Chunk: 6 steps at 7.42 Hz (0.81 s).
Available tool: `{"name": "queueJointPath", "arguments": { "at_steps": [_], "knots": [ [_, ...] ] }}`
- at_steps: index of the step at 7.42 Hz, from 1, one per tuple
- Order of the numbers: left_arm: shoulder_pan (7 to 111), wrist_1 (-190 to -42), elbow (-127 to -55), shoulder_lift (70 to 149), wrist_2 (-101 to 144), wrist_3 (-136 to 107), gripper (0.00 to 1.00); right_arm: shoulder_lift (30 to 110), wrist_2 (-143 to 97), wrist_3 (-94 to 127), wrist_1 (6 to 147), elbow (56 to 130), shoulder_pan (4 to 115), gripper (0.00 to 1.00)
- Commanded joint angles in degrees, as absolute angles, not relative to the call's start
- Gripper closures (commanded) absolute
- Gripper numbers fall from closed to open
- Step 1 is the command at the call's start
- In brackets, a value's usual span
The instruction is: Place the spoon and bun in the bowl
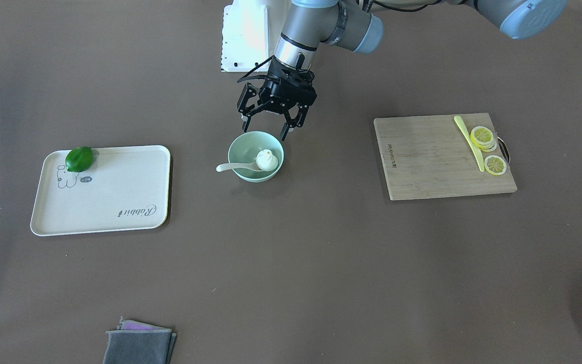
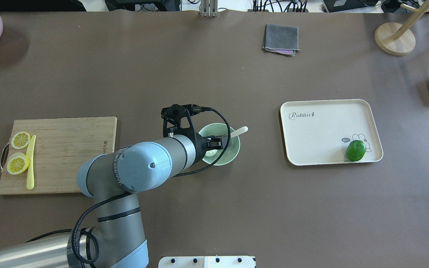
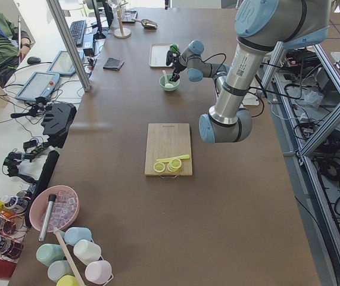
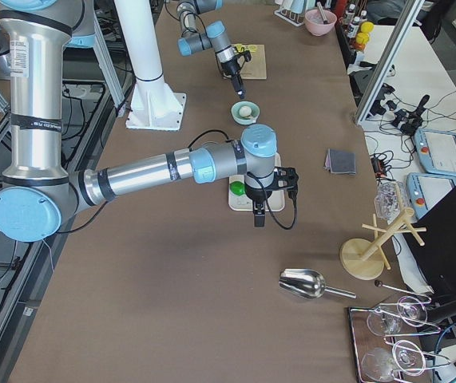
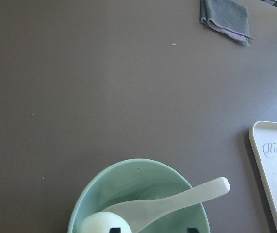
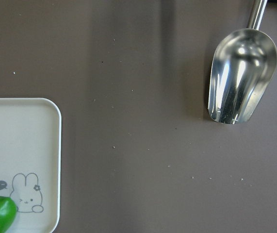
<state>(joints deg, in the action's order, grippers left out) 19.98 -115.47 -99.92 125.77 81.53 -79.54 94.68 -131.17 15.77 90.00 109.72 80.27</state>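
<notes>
The mint-green bowl [image 1: 249,142] stands mid-table. The white bun [image 1: 267,160] lies inside it. The cream spoon [image 1: 234,167] has its scoop in the bowl and its handle out over the rim. My left gripper [image 1: 264,128] hangs open and empty just above the bowl's robot-side rim. The left wrist view shows the bowl [image 5: 143,180], the spoon [image 5: 177,201] and the bun [image 5: 106,223] below its fingertips. My right gripper [image 4: 258,211] shows only in the exterior right view, over the tray; it is open.
A cream tray [image 1: 114,197] holds a green lime [image 1: 79,158]. A wooden cutting board [image 1: 432,162] carries lemon slices [image 1: 483,135] and a yellow knife [image 1: 469,142]. A folded grey cloth [image 1: 139,344], a metal scoop [image 6: 242,77] and a wooden stand [image 2: 395,37] lie near the table's edges.
</notes>
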Motion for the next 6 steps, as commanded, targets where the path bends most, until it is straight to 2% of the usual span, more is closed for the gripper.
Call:
{"name": "queueJointPath", "arguments": {
  "at_steps": [1, 4, 6],
  "knots": [
    [26.2, -110.7, -103.8, 121.1, 91.2, -73.3, 0.02, 97.8, -131.1, 15.6, 90.0, 109.4, 80.3, 0.00],
    [44.3, -93.4, -113.0, 110.8, 112.5, -54.0, 0.02, 100.6, -131.1, 15.6, 90.1, 109.0, 80.4, 0.00],
    [56.2, -93.1, -117.7, 97.1, 118.3, -36.0, 0.02, 101.2, -131.1, 14.3, 90.1, 108.6, 81.1, 0.00]
  ]
}}
